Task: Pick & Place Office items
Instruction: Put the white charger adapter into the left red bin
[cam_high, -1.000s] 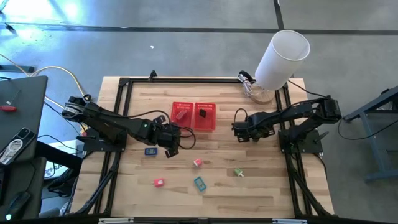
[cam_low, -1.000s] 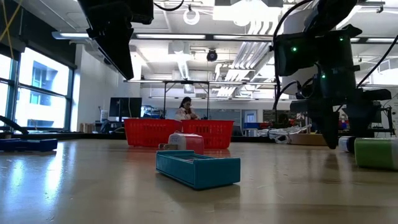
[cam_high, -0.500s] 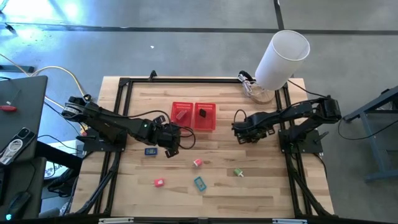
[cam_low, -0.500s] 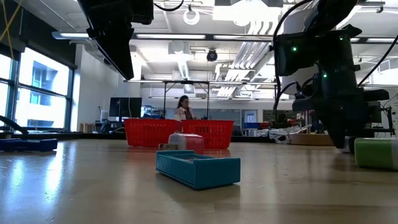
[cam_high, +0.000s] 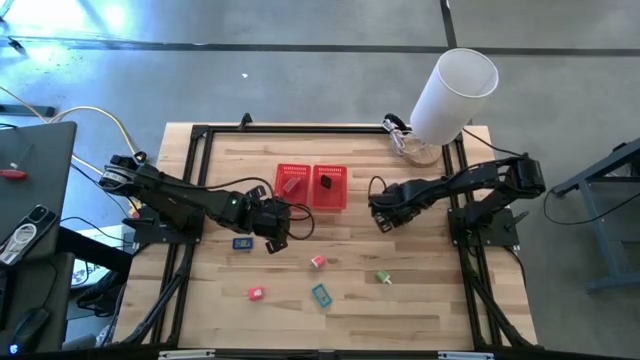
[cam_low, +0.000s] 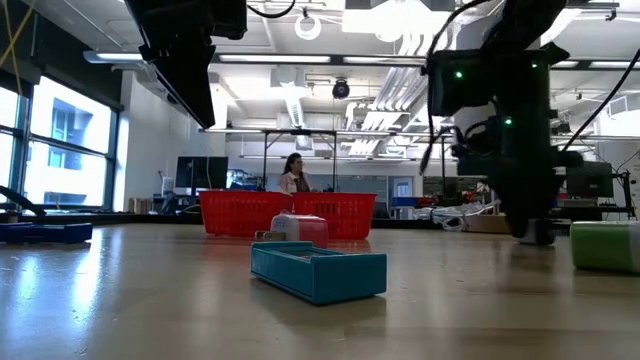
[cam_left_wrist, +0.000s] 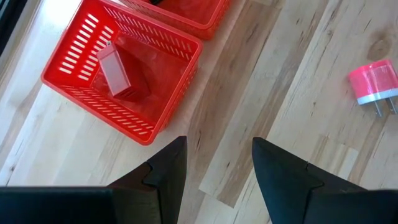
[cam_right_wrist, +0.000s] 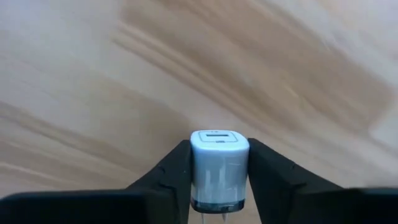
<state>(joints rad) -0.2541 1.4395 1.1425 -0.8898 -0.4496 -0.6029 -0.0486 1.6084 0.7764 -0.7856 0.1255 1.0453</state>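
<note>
1. On the wooden table (cam_high: 400, 300), largest fixture: a white cylinder (cam_high: 455, 92) at the far right corner; beyond the table, an open room with ceiling lights, windows and a person (cam_low: 294, 174) standing far off.
2. Red basket (cam_high: 312, 187), two compartments, far centre: a red-pink item (cam_left_wrist: 115, 70) in the left one, a black item (cam_high: 326, 183) in the right.
3. Right gripper (cam_high: 381, 212): has shifted a little toward the basket since a second ago, and its fingers (cam_right_wrist: 169, 176) have drawn in; now clamped on a small pale-blue charger plug (cam_right_wrist: 218, 169) above bare wood.
4. Left gripper (cam_high: 276, 240): unchanged, near the basket's left compartment, fingers (cam_left_wrist: 163, 171) apart, nothing between them.
5. Loose items, unmoved:
   - teal tray (cam_high: 321, 295), near front centre;
   - dark blue item (cam_high: 242, 242), just beside the left gripper;
   - green item (cam_high: 383, 277), right of the tray;
   - red-pink plug (cam_high: 256, 293), left of the tray;
   - pale pink item (cam_high: 318, 262), between basket and tray.
</note>
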